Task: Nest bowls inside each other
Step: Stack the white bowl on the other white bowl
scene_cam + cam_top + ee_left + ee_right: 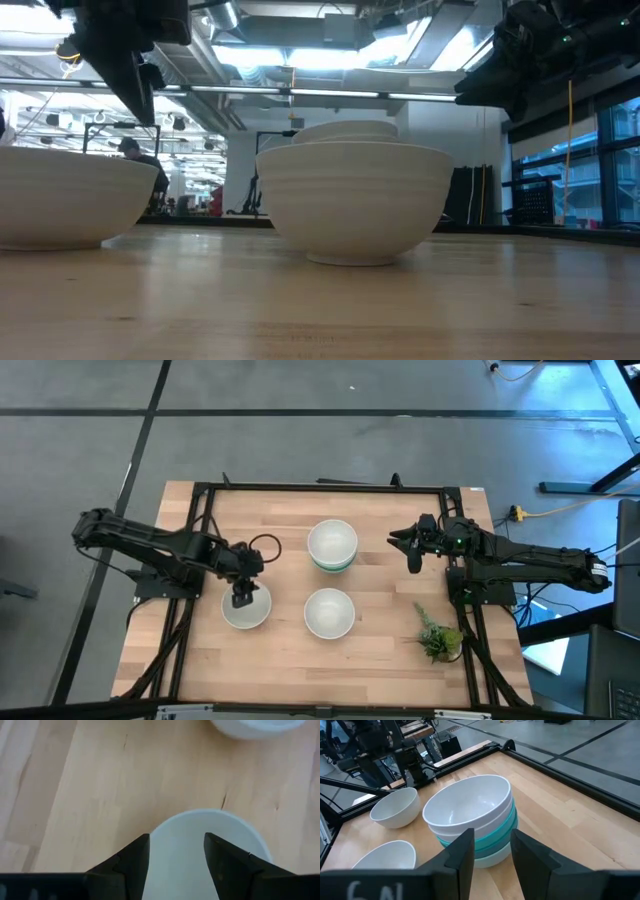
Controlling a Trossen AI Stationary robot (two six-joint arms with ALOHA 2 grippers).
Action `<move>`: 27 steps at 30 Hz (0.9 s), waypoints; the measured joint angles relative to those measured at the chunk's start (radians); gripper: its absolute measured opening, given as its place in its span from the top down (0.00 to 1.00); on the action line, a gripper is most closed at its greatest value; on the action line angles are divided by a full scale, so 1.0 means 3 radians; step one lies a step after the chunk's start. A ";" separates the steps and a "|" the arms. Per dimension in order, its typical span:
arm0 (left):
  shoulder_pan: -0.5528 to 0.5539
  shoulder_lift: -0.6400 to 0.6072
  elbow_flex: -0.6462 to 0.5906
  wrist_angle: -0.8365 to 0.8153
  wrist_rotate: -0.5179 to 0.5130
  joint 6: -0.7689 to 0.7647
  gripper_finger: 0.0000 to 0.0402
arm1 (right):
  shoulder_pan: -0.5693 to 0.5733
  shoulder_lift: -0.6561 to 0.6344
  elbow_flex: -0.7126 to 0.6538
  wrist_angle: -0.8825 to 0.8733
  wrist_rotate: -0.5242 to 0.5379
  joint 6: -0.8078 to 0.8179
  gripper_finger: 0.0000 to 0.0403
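Hovering over the rim of a lone white bowl [245, 609] near the tabletop's [380, 650] left edge, the left pincer [241, 597] points down with its fingers [131, 865] spread apart and nothing between them; the far rim shows in the gap between the fingers in the left wrist view, so this looks like a line-up for pinching the bowl's wall, one finger inside and one outside; a second loose white bowl [329, 612] sits toward the front edge near the middle, well apart from the first.

Nested bowls form a stack [333, 546] toward the back edge at the middle: a white bowl on top, turquoise and pale green rims showing beneath it in the right wrist view; how many lie in it cannot be counted; probably the two loose bowls are meant to go into this stack.

The right pincer [411, 550] hangs above the tabletop just to the right of the stack, fingers parted and empty, facing it; it seems to be waiting.

A plant sprig [438, 635] lies near the front right corner, clear of any likely path; bare wood lies between the left bowl and the stack, so a lift and carry has open room; the main hazard, in my judgement, is the smooth rim slipping from the pinch.
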 joint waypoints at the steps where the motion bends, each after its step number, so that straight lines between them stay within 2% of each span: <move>1: 0.0000 0.0029 0.0000 -0.0019 0.0018 0.0065 0.55 | -0.0001 0.0000 0.0000 0.0000 -0.0001 0.0000 0.68; 8: 0.0000 0.0433 0.0000 -0.0062 0.0023 0.0653 0.55 | -0.0001 0.0001 0.0000 0.0002 -0.0001 0.0001 0.68; 18: 0.0001 0.1002 0.0000 -0.0056 -0.0012 0.0871 0.55 | -0.0001 0.0001 0.0000 0.0003 -0.0001 0.0017 0.68; 27: 0.0030 0.0962 0.0003 -0.0027 -0.0199 0.0817 0.57 | -0.0001 0.0000 0.0000 0.0001 0.0000 0.0023 0.68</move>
